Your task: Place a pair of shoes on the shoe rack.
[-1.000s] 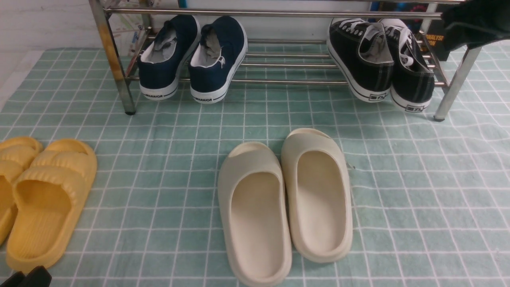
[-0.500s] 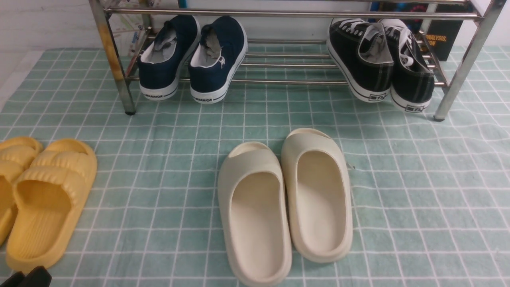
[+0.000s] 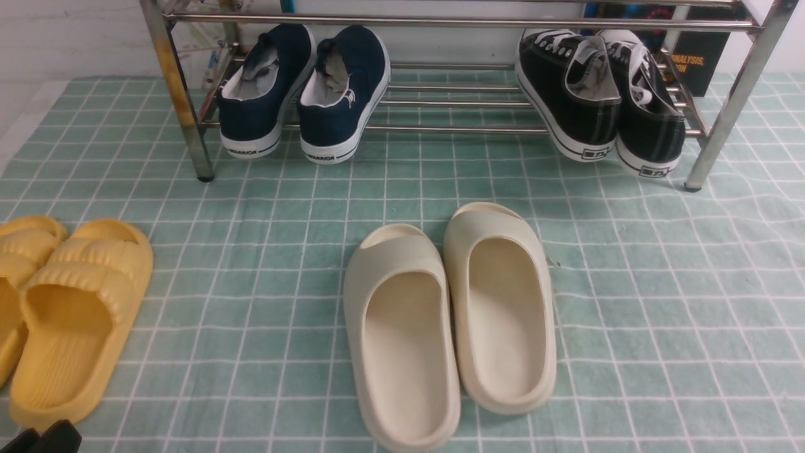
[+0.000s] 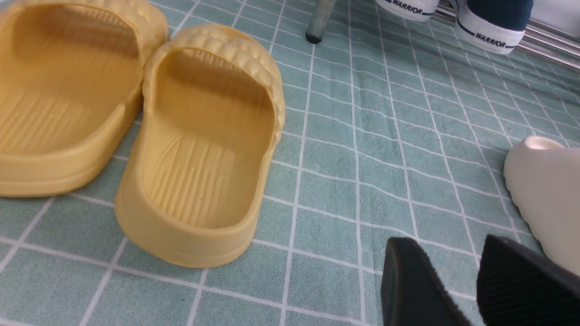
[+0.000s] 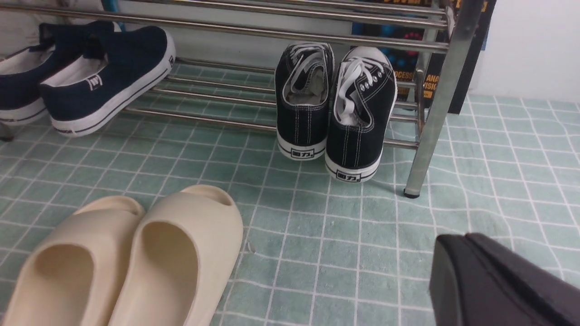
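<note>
Pair of black canvas lace-up sneakers [image 3: 600,104] on low chrome-steel bar rack [image 3: 453,129], right end, heels outward; right wrist view alone shows right gripper [image 5: 457,271], fingers pressed together; left wrist view and front view's bottom-left corner show left gripper [image 4: 457,276], fingers slightly spread, empty.

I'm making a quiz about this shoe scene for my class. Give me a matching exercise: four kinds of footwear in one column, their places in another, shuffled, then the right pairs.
Things:
1. black sneakers
2. navy slip-on shoes
3. cream slippers
4. yellow slippers

Places:
A. on the cloth, middle foreground
B. on the shoe rack, its left end in the front view
C. on the cloth at the left edge of the front view
D. on the shoe rack, right end, beside the corner post

Pairs: 1-D, 2-B, 3-A, 4-C
</note>
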Controlling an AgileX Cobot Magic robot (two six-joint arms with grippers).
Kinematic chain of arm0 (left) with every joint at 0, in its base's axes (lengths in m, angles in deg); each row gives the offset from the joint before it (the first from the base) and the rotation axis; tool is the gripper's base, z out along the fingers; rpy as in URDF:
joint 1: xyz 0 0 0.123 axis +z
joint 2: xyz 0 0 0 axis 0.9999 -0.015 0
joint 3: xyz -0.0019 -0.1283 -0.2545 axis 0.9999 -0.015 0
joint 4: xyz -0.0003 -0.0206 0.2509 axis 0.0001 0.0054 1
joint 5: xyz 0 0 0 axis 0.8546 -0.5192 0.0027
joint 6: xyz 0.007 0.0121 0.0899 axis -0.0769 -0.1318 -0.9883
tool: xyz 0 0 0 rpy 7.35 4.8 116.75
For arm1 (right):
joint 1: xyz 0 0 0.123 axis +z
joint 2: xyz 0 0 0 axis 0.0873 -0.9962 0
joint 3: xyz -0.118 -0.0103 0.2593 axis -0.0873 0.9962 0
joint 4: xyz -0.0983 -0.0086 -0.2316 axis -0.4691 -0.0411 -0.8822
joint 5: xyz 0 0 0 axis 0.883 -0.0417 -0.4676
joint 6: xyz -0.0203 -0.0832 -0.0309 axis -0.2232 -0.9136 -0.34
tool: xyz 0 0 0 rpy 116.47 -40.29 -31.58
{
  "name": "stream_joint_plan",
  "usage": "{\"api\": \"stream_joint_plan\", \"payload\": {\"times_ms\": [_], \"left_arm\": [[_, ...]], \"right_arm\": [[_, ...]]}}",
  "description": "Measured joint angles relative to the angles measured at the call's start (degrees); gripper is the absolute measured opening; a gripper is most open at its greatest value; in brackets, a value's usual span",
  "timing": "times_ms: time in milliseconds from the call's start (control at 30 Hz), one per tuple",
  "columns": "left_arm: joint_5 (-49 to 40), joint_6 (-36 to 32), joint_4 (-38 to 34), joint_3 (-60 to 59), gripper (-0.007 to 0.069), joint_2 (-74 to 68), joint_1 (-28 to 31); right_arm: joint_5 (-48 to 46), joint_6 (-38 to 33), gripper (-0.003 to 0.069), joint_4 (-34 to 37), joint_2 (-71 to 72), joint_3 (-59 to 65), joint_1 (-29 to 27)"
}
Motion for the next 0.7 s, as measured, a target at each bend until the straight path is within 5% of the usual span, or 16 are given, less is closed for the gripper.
{"api": "stream_joint_plan", "payload": {"times_ms": [467,700], "left_arm": [[0.0,0.0,0.0,0.0,0.024,0.0,0.0],[0.0,0.0,0.0,0.0,0.024,0.0,0.0]], "right_arm": [[-9.58,0.0,0.0011,1.73,3.76,0.55,0.0],[1.06,0.0,0.0005,1.65,5.46,7.36,0.0]]}}
